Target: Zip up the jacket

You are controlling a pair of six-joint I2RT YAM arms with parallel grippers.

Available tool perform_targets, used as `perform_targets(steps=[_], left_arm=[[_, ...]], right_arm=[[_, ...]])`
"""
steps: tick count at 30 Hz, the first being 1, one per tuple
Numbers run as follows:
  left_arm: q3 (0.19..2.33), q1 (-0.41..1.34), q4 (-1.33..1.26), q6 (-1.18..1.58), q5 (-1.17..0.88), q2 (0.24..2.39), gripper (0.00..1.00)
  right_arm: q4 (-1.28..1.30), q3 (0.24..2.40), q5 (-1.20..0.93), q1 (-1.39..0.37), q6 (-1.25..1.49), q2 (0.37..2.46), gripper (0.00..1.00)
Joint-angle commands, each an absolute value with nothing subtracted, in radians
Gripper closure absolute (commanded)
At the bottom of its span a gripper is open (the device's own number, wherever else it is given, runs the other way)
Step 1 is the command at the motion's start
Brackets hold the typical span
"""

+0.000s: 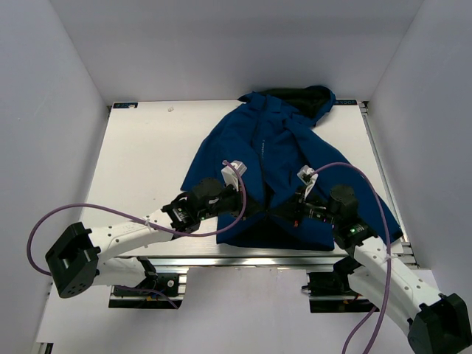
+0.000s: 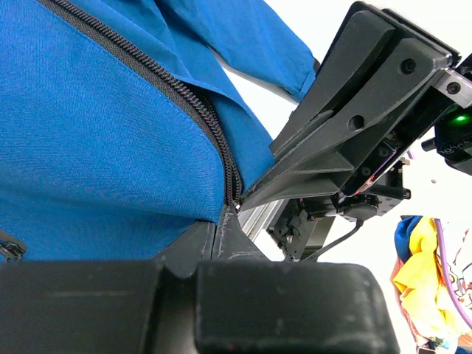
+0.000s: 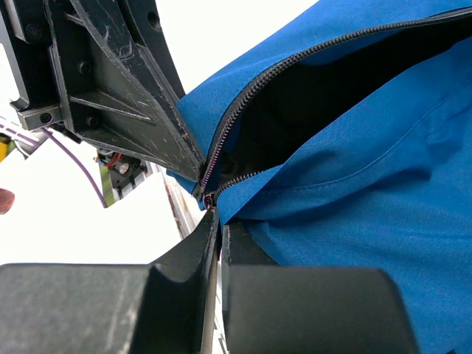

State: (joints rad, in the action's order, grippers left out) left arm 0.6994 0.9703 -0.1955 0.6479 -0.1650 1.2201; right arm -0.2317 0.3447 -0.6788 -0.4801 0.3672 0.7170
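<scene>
Top view: royal-blue fabric jacket (image 1: 284, 147) flat on the white table (image 1: 147, 147), long axis near-to-far, hood (image 1: 310, 96) at the far edge, hem toward the arms.
Grippers: left gripper (image 1: 258, 208) and right gripper (image 1: 290, 212) meet at the hem.
Left wrist: left gripper clamped on the hem by the coarse dark zipper (image 2: 184, 96).
Right wrist: right gripper pinching the hem; zipper halves gape (black lining).
</scene>
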Motion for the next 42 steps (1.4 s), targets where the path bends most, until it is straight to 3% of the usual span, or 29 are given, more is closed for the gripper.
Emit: perform_targets(steps=[1, 17, 29, 42], left_arm=[[0.713, 0.968, -0.219, 0.653, -0.164, 1.204, 1.0], [0.721, 0.968, -0.209, 0.661, -0.14, 1.213, 1.0], [0.701, 0.968, -0.259, 0.669, -0.136, 1.184, 1.0], [0.69, 0.968, -0.265, 0.667, -0.15, 1.18, 1.0]], right_arm=[[-0.302, 0.371, -0.722, -0.488, 0.393, 0.722, 1.0], [-0.253, 0.408, -0.727, -0.488, 0.385, 0.709, 1.0], [-0.364, 0.36, -0.799, -0.486, 0.454, 0.776, 1.0], [-0.321, 0.356, -0.735, -0.488, 0.433, 0.733, 1.0]])
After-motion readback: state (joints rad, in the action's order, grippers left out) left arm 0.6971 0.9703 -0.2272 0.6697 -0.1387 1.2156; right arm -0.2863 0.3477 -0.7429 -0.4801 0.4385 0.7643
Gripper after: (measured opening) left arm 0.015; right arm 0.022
